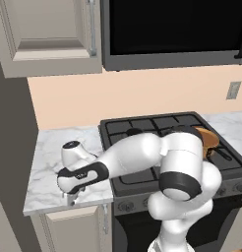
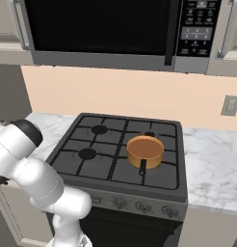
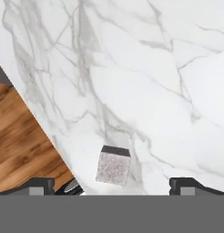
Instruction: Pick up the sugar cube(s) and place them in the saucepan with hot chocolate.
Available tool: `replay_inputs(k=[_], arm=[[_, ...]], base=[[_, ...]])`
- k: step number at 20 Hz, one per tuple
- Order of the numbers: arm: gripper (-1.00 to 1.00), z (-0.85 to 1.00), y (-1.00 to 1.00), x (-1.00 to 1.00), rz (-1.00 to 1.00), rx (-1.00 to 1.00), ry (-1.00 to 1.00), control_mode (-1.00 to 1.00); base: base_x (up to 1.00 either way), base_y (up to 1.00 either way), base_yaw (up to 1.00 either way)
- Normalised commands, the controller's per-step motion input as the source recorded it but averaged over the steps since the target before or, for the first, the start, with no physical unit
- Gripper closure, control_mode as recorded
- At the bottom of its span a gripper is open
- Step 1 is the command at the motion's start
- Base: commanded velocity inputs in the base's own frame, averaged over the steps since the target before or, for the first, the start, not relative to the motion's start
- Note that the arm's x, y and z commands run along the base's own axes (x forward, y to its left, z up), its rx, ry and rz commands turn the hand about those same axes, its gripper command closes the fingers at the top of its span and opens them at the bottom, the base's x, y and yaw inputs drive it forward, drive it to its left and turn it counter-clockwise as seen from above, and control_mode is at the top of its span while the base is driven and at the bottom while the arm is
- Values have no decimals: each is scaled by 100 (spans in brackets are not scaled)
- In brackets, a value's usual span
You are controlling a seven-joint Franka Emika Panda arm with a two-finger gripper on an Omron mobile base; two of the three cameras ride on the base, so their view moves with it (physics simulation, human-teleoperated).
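The marble tabletop point(image 3: 145, 82) ends right beside the sugar cube point(image 3: 113, 165), with the wood floor point(image 3: 22, 136) below. The saucepan point(image 2: 145, 151) waits on the stove point(image 2: 120, 149), well apart. The jaws point(image 3: 112, 184) stand wide open around the cube. A bump could push it over the edge. No writing can be read.

Sugar cube point(image 3: 113, 167) is seen resting on the white marble counter point(image 3: 145, 82), close to the counter edge. Gripper point(image 3: 113, 185) is spread wide, with fingertips point(image 3: 38, 185) either side of the cube and clear of it. Wood floor point(image 3: 22, 136) is visible past the edge.
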Motion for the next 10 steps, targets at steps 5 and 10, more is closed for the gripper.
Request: replay_inputs(k=[5, 10], arm=[[-100, 0, 12, 4, -2, 0, 0, -100], [-100, -8, 6, 2, 0, 0, 0, -100]], base=[[0, 0, 0], [0, 0, 0]])
